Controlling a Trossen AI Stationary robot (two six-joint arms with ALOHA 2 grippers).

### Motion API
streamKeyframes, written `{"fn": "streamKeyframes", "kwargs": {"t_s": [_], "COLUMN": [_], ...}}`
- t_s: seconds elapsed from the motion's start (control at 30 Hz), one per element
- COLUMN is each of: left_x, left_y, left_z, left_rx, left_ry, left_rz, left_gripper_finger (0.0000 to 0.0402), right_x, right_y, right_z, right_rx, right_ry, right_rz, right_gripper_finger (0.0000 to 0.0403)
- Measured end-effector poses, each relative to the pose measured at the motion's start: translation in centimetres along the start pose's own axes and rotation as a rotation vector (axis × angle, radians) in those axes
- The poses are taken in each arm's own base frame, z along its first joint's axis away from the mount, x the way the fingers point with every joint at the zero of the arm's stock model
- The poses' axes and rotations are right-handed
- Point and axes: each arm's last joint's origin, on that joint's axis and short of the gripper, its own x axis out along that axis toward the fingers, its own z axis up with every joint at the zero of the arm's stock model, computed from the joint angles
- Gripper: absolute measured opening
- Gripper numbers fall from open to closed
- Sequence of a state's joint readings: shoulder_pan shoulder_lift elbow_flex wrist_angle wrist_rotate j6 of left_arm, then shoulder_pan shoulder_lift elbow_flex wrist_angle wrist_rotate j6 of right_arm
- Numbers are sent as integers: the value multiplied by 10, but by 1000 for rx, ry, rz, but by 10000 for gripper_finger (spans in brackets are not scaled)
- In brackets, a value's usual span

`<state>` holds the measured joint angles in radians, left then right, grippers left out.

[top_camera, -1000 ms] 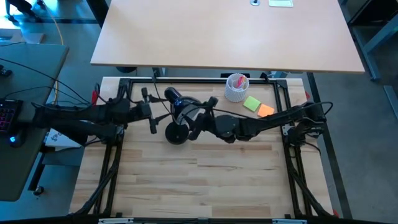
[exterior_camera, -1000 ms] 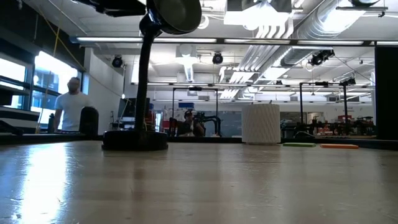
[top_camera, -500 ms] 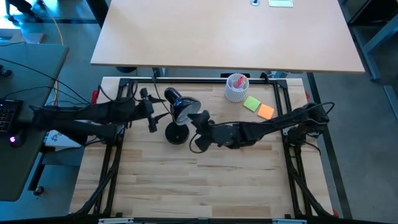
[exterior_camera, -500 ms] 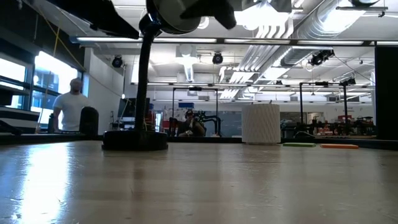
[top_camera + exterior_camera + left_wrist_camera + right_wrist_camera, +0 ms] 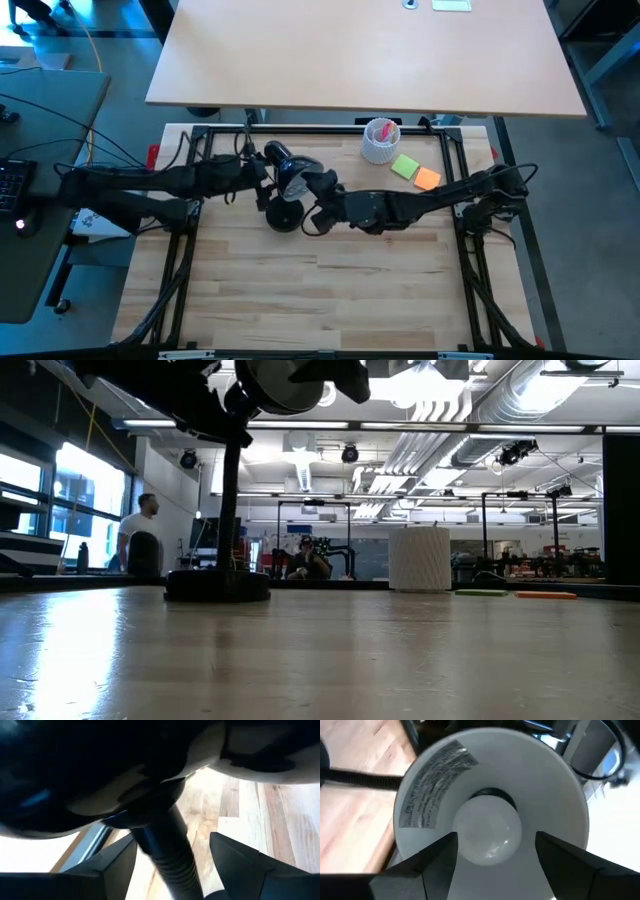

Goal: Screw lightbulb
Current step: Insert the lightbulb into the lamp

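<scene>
**Lightbulb seated in the lamp shade, both arms at the lamp**

The right gripper (image 5: 490, 870) has its jaws spread wide and holding nothing, pointed straight into the mouth of the desk lamp's shade (image 5: 430, 785). The lightbulb (image 5: 487, 832) sits in the socket at the middle of the shade's white inside, between the two dark fingers (image 5: 427, 865) as seen from the wrist, but apart from them. A silvery label is stuck to the shade's inner wall.

The left gripper (image 5: 172, 865) also has its jaws open, one on each side of the lamp's ribbed flexible neck (image 5: 170, 855), with gaps showing on both sides.

From above, the left gripper (image 5: 262, 182) reaches in from the left and the right gripper (image 5: 318, 200) from the right, meeting at the black desk lamp (image 5: 285, 190) on the far left part of the table (image 5: 330, 290). The lamp's round base (image 5: 217, 586) rests flat on the wood. To the right, near the far edge, stands a white ribbed cup (image 5: 380, 140), with a green sticky-note pad (image 5: 405, 166) and an orange one (image 5: 427, 179) just beside it.
</scene>
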<state>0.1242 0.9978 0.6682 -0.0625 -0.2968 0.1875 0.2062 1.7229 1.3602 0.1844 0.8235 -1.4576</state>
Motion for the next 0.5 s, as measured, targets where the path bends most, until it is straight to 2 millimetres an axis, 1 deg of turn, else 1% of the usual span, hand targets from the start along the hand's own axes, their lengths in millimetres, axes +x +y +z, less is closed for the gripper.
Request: {"fn": "streamKeyframes", "kwargs": {"t_s": [0.07,0.17,0.27,0.43,0.47,0.5], "left_x": [5,10,11,9,8,8], "left_y": [-3,-8,-12,-20,-22,-23], "left_z": [-1,-3,-3,-1,-1,0], "left_rx": [-8,-7,-28,-72,-80,-81], "left_ry": [10,20,25,17,16,12], "left_rz": [-5,-17,-23,-30,-20,-9], "left_gripper_finger": [229,195,143,50,40,40], "right_x": [1,2,4,4,3,3], "right_y": [1,5,5,3,3,3], "right_z": [-1,-3,-4,-3,-3,-2], "right_rx": [44,0,-24,-16,-18,-14], "right_ry": [3,8,-2,-18,-26,-32], "right_rz": [12,42,42,27,29,29], "right_gripper_finger": [263,263,263,263,263,263]}}
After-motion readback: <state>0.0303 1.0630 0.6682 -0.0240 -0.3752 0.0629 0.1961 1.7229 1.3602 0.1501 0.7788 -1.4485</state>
